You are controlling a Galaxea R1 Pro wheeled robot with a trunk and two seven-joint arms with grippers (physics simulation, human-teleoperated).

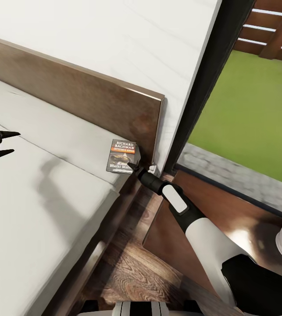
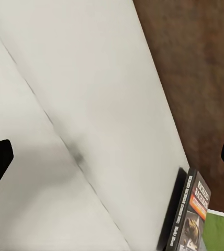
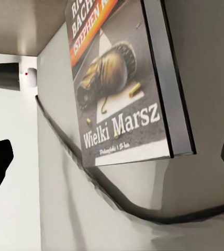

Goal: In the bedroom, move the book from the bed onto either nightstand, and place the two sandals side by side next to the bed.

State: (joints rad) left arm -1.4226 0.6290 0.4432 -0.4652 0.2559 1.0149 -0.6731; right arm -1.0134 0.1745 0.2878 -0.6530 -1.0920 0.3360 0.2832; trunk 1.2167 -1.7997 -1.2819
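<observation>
The book (image 1: 122,156) lies flat on the light-grey mattress of the bed (image 1: 48,197), in the corner by the dark wood headboard (image 1: 83,96). My right gripper (image 1: 134,166) is at the book's near corner, by the mattress edge. In the right wrist view the book (image 3: 122,83) lies just ahead of the right gripper (image 3: 112,157), which is open with nothing between its fingers. My left gripper (image 1: 14,142) hovers open over the mattress at the far left, and its wrist view catches the book (image 2: 190,219) standing off from the gripper (image 2: 112,157). The nightstand (image 1: 233,206) sits under my right arm. The sandals are out of view.
A tall black-framed window (image 1: 255,109) with grass outside stands right of the headboard. Brown plank floor (image 1: 132,272) runs in a narrow gap between the bed frame and the nightstand. The white wall (image 1: 114,39) rises behind the headboard.
</observation>
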